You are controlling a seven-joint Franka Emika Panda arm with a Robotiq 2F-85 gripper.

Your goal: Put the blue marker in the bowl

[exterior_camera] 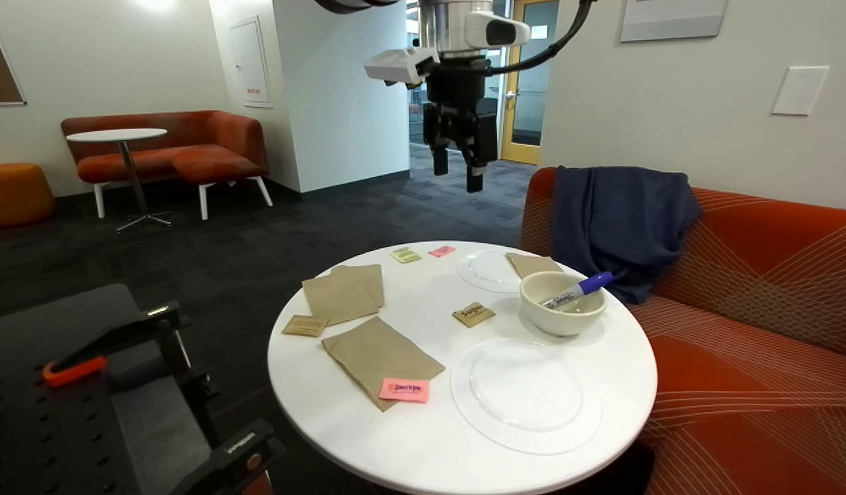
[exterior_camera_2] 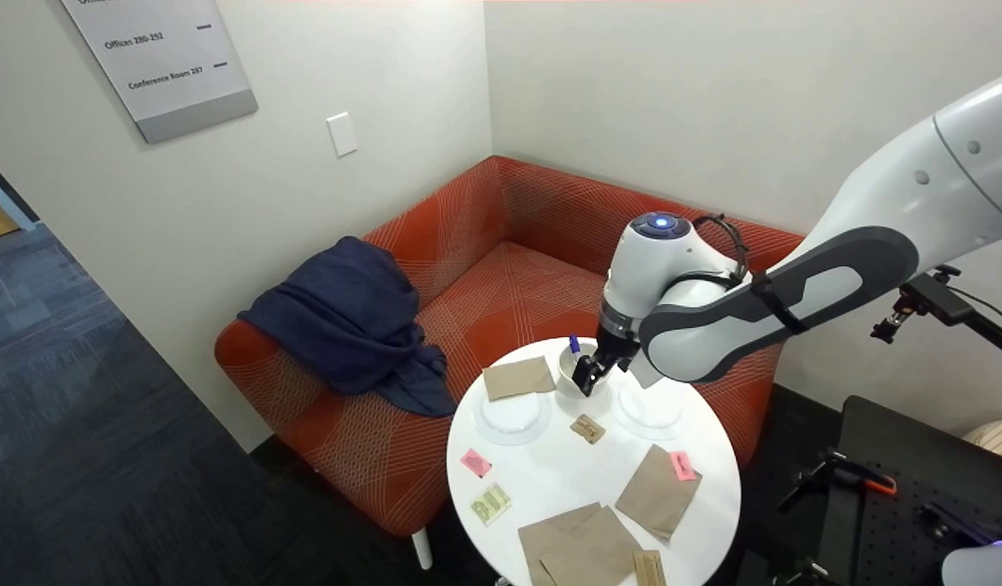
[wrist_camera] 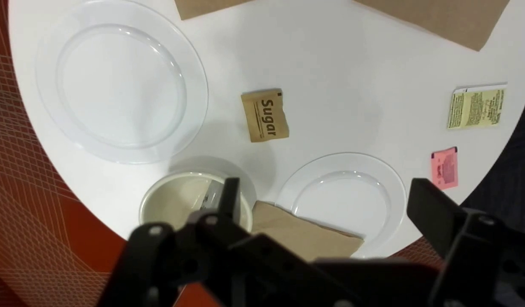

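Note:
The blue marker (exterior_camera: 579,290) rests in the cream-white bowl (exterior_camera: 560,323) on the round table. It leans on the rim with its blue capped end sticking out over the edge. In an exterior view its blue end (exterior_camera_2: 575,345) shows above the bowl (exterior_camera_2: 567,382). In the wrist view the bowl (wrist_camera: 164,200) lies at lower left with the marker's grey barrel (wrist_camera: 211,194) in it; one finger hides the marker's cap end. My gripper (exterior_camera: 458,172) is open and empty, raised above the table. In the wrist view the gripper (wrist_camera: 326,196) has its fingers wide apart with nothing between them.
Two clear plates (wrist_camera: 121,89) (wrist_camera: 343,200) lie near the bowl. A sugar packet (wrist_camera: 265,115), a pink packet (wrist_camera: 444,168), a yellow packet (wrist_camera: 477,106) and brown napkins (exterior_camera: 385,357) lie on the white table (exterior_camera: 423,295). A red sofa (exterior_camera_2: 517,285) stands behind the table.

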